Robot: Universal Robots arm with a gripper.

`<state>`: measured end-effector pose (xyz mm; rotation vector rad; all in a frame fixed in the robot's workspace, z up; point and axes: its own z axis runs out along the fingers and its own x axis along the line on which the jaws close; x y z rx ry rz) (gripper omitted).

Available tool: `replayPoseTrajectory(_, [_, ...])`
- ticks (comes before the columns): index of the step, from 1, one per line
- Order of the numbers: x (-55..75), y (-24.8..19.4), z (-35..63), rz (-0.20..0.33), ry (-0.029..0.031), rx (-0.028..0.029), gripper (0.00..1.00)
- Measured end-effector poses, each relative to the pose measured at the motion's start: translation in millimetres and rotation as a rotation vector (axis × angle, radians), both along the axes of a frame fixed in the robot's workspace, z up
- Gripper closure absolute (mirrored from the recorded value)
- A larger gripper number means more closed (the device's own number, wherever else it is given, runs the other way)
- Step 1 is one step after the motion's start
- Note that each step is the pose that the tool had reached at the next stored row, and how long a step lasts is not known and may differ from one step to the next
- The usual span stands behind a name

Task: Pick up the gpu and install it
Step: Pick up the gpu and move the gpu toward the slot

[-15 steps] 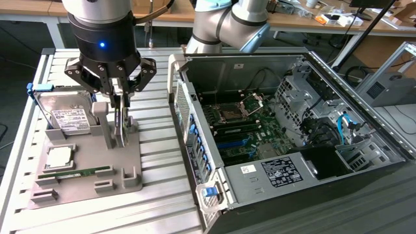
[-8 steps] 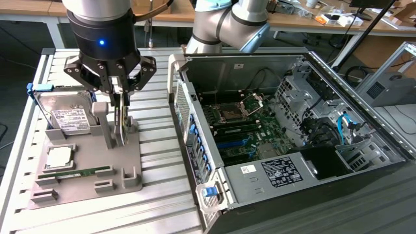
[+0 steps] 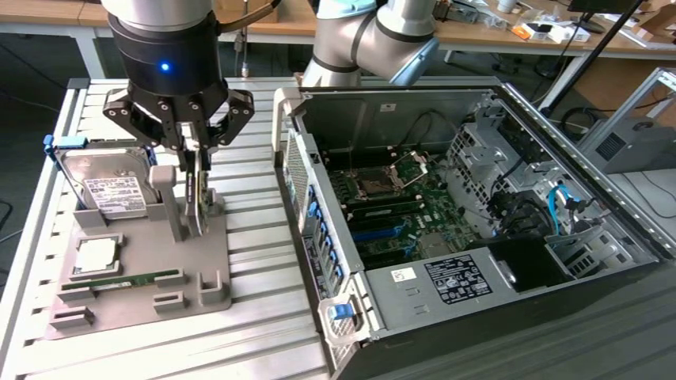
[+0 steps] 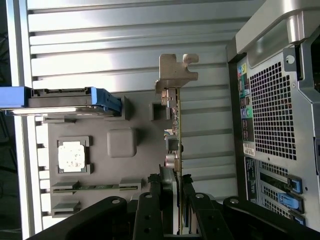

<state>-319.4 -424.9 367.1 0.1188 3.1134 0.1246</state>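
The gpu [image 3: 196, 207] is a thin dark card standing on edge in the grey holder tray [image 3: 142, 305] at the exterior view's left. My gripper [image 3: 193, 170] hangs straight over it, its fingers clamped on either side of the card's upper edge. In the wrist view the gpu [image 4: 176, 125] appears edge-on with its pale metal bracket [image 4: 176, 74] at the far end, and my gripper [image 4: 176, 187] is shut on the card. Whether the card's lower edge still rests in the holder, I cannot tell.
An open computer case [image 3: 591, 182] lies at the exterior view's right, motherboard [image 3: 385, 202] exposed. On the tray sit a silver hard drive [image 3: 106, 186], a processor chip [image 3: 95, 255] and a green memory stick [image 3: 122, 281]. The case's perforated rear panel [image 4: 272, 110] is close beside the gpu.
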Motion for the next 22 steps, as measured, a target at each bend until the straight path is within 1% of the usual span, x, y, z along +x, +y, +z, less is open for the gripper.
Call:
replayPoseTrajectory(2, [0.0,0.0,0.2,0.000,0.0001,-0.0007,0.73])
replayPoseTrajectory(3, [0.1,-0.1,0.3,0.000,0.0002,-0.0023,0.73])
replayPoseTrajectory(4, [0.1,0.0,0.4,0.000,0.0001,-0.0060,0.73])
replayPoseTrajectory(5, [0.0,0.0,0.3,0.000,0.0000,-0.0168,0.73])
replayPoseTrajectory(6, [0.0,0.0,0.3,0.000,0.0001,-0.0292,0.73])
replayPoseTrajectory(7, [0.0,0.0,0.3,0.000,0.0001,-0.0376,0.73])
replayPoseTrajectory(8, [0.0,0.0,0.3,0.000,0.0000,-0.0413,0.73])
replayPoseTrajectory(9, [0.0,0.0,0.3,0.000,-0.0001,-0.0484,0.73])
replayPoseTrajectory(11, [0.0,0.0,0.4,0.000,0.0001,-0.0496,0.73])
replayPoseTrajectory(22, [0.7,0.0,0.4,0.000,0.0001,-0.0496,0.73])
